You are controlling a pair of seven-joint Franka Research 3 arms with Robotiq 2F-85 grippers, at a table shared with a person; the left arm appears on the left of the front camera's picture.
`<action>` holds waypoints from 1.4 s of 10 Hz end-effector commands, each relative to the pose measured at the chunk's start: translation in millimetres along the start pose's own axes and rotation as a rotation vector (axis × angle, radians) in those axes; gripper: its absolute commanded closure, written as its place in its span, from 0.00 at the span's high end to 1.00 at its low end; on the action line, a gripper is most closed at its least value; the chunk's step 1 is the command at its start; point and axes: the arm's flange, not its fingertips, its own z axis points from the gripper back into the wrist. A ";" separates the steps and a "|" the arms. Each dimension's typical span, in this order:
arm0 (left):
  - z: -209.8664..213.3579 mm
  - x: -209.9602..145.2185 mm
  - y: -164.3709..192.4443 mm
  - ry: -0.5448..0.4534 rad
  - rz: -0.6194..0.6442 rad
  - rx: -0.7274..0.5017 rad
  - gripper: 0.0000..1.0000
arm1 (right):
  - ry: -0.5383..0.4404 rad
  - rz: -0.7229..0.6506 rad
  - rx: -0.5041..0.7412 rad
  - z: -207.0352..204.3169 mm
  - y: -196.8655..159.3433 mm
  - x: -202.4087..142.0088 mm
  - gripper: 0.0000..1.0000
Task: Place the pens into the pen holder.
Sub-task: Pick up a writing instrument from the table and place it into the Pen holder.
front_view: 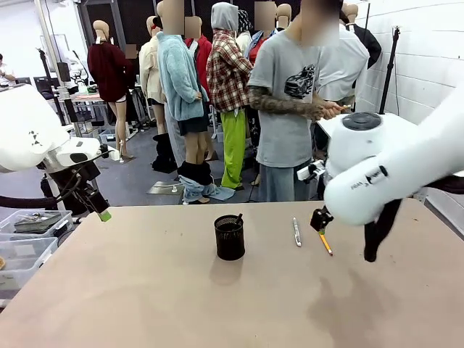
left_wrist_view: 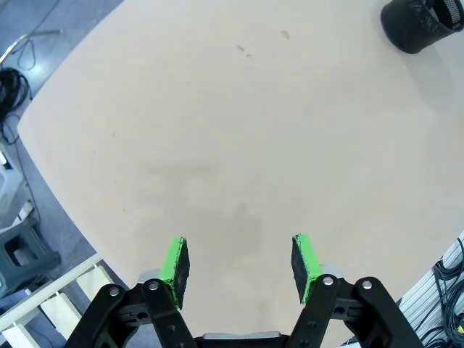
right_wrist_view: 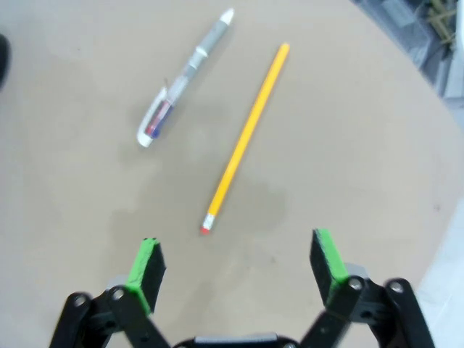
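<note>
Where the yellow pencil [right_wrist_view: 243,138] lies flat on the counter [right_wrist_view: 87,167], its eraser end is seen just ahead of the right tool [right_wrist_view: 235,246], whose two green pads are held wide apart with nothing gripped. The white-silver pen [right_wrist_view: 185,76] is laid beside the pencil, a little farther off and not touching it. From the front, both are shown to the right of the black mesh pen holder [front_view: 229,237], which stands upright near the counter's middle with a dark pen [front_view: 237,218] rising from its rim. The left tool [left_wrist_view: 239,250] is seen with pads apart and empty above bare counter, the holder well apart at that picture's top corner.
</note>
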 end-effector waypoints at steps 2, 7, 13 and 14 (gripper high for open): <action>-0.2 -1.4 3.7 -0.013 -0.014 0.000 0.74 | 0.147 0.001 -0.012 -41.0 21.6 55.1 1.00; -0.2 -1.4 3.7 -0.013 -0.014 0.000 0.74 | 0.225 -0.170 0.045 -85.3 3.5 65.6 1.00; -0.2 -1.4 3.7 -0.013 -0.014 0.000 0.74 | 0.254 -0.267 0.073 -107.1 -18.3 63.2 0.83; -0.2 -1.4 3.7 -0.013 -0.014 0.000 0.74 | 0.259 -0.270 0.085 -106.7 -19.1 64.7 0.64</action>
